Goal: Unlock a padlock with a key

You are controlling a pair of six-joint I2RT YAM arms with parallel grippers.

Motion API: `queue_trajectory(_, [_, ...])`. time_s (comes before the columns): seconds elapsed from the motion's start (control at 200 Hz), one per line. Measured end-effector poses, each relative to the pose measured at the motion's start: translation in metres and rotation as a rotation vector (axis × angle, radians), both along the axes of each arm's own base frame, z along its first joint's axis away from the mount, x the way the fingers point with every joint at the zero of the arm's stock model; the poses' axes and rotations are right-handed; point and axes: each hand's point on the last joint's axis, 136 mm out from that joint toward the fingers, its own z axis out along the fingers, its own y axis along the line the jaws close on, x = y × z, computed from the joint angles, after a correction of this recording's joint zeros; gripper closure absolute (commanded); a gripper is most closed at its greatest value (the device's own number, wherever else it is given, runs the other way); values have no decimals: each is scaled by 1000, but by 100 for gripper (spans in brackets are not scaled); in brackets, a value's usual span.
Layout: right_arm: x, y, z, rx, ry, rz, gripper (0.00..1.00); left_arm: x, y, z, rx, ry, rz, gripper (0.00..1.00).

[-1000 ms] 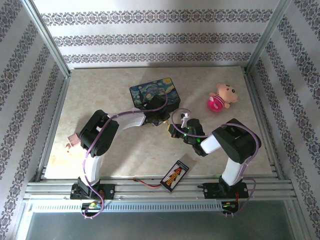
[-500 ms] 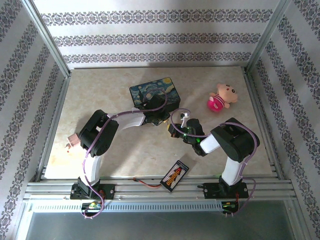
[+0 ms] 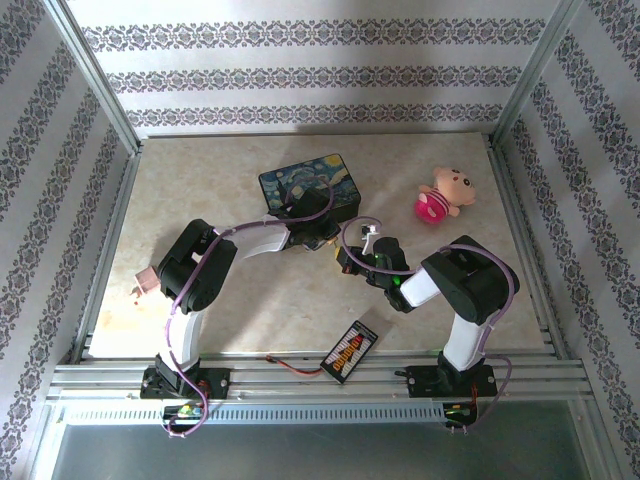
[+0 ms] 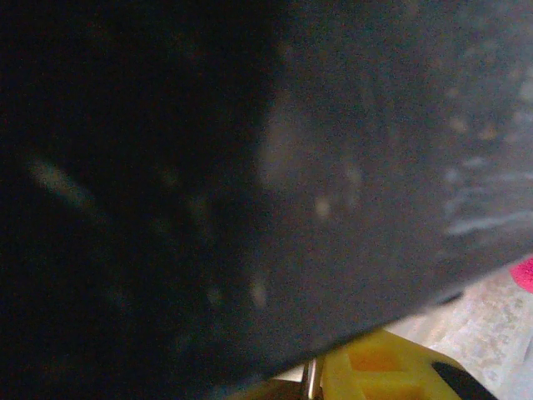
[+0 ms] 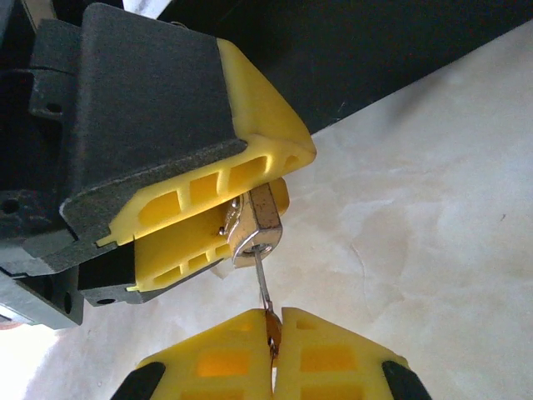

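Barely anything has shifted: the right hand (image 5: 273, 321) stays clenched on the key (image 5: 265, 287), whose blade enters the padlock (image 5: 260, 223) just beyond its fingertips, and the left hand (image 5: 250, 193) grasps that padlock farther on (shackle state unclear). Insertion looks unfinished; turning it and freeing the shackle remain.

I am seeing the box (image 3: 310, 187) sitting toward the table's (image 3: 200, 180) far edge, the padlock (image 5: 256, 223) just before it, the plush toy (image 3: 442, 198) lying to its right, the strip (image 3: 349, 351) lying at the near edge.
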Motion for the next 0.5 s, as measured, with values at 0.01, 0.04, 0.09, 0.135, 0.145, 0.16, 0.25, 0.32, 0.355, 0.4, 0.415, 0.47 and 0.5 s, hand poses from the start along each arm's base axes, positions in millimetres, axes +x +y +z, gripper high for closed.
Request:
queue_trajectory(0.01, [0, 0, 0, 0, -1, -1, 100, 0, 0, 0, 0, 0, 0, 88])
queue_trajectory(0.04, [0, -1, 0, -1, 0, -2, 100, 0, 0, 0, -1, 0, 1, 88])
queue_trajectory(0.09, [-1, -1, 0, 1, -3, -2, 100, 0, 0, 0, -1, 1, 2, 88])
queue_trajectory(0.135, [-1, -1, 1, 2, -6, -2, 100, 0, 0, 0, -1, 1, 2, 88])
queue_trajectory(0.145, [-1, -1, 1, 2, -7, -2, 100, 0, 0, 0, -1, 0, 2, 88])
queue_trajectory(0.16, [-1, -1, 1, 3, -8, -2, 100, 0, 0, 0, -1, 0, 2, 88])
queue_trajectory(0.25, [-1, -1, 2, 3, -12, -1, 100, 1, 0, 0, -4, -2, 2, 88])
queue_trajectory(0.32, [-1, -1, 2, 4, -13, -1, 100, 1, -1, 0, -7, -6, 3, 88])
queue_trajectory(0.355, [-1, -1, 2, 4, -13, -1, 100, 1, -1, 0, -8, -6, 4, 88])
queue_trajectory(0.4, [-1, -1, 2, 5, -13, -1, 100, 1, -1, 0, -8, -6, 4, 88])
queue_trajectory(0.415, [-1, -1, 2, 5, -13, -1, 100, 1, -1, 0, -9, -7, 4, 88])
queue_trajectory(0.47, [-1, -1, 2, 5, -13, -1, 100, 1, -1, 0, -10, -7, 5, 88])
queue_trajectory(0.5, [-1, -1, 3, 5, -14, -1, 100, 2, -1, 0, -10, -8, 5, 88])
